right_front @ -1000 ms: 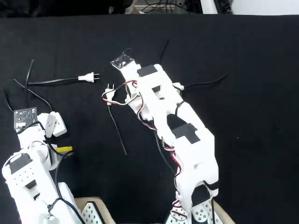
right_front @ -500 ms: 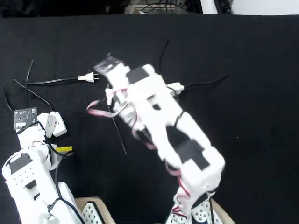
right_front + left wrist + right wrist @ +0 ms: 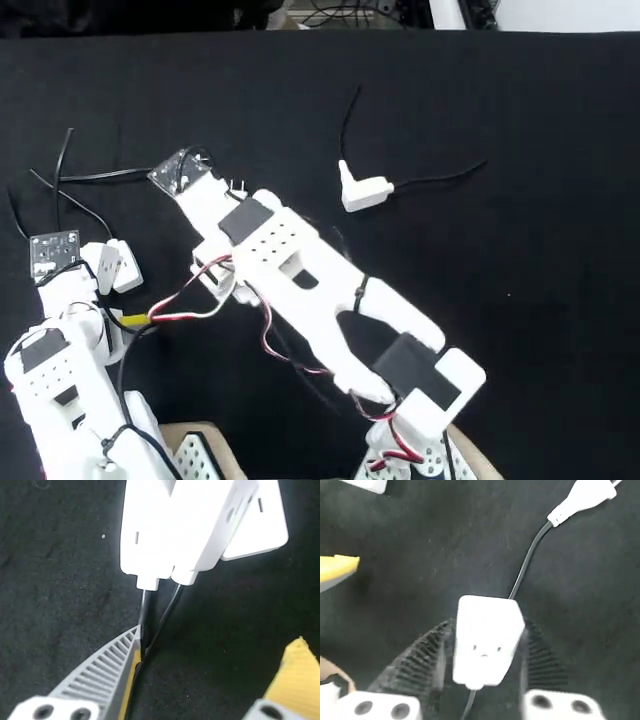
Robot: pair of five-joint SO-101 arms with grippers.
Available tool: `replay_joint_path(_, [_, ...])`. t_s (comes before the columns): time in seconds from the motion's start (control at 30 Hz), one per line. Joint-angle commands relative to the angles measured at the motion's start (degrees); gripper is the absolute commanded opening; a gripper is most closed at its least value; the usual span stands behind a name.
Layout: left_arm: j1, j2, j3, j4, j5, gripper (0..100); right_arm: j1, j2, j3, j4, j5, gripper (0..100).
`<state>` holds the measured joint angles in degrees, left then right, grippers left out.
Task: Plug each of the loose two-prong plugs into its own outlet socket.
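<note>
One plug looks seated already. The right fingers clench an outlet socket with a loose plug ahead of them, and the left fingers are spread and empty.

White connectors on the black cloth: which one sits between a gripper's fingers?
The block clamped between the right gripper's fingers. The angled one lies alone in the high view, and the pair ahead of the left gripper is ungripped.

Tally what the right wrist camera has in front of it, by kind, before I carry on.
Sockets: 1, the socket between the fingers of the right gripper.
Plugs: 1, the plug lying beyond it.
Unclear: 1, a white piece cut off at the edge.
Yellow tips: 1, a yellow tip apart from the socket.
Total: 4
</note>
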<state>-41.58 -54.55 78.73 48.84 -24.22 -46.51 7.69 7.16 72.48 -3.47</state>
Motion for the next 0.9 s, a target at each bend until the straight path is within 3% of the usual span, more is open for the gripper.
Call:
replay_joint_path(0.0, [0.6,-0.6,-0.3,-0.6,-0.3,42,-2.2,-1.9,-5.0,6.1,2.1,38.5])
replay_joint_path(0.17, [2.2,-0.6,-0.4,-0.6,-0.2,42,2.8,-10.9,-7.4,15.3,2.7,40.3])
replay_joint_path(0.33, [10.2,-0.2,-3.6,0.4,3.4,42,22.7,-23.3,-7.4,20.4,11.1,39.4])
replay_joint_path(0.4, [14.5,-0.1,-7.3,2.1,8.7,42,32.1,-26.9,-6.8,20.7,12.4,32.8])
replay_joint_path(0.5, [22.5,0.1,-15.4,6.3,15.3,42,41.3,-29.6,-3.3,18.5,12.9,13.2])
replay_joint_path(0.57, [29.1,1.5,-21.1,8.9,20.3,42,43.6,-29.6,0.7,15.6,13.8,1.0])
replay_joint_path(0.73, [43.6,15.8,-33.2,10.4,30.3,42,46.9,-28.6,12.5,6.3,15.3,4.9])
replay_joint_path(0.87, [45.8,34.1,-42.5,10.3,34.1,42,53.1,-28.6,16.0,3.1,15.4,4.9])
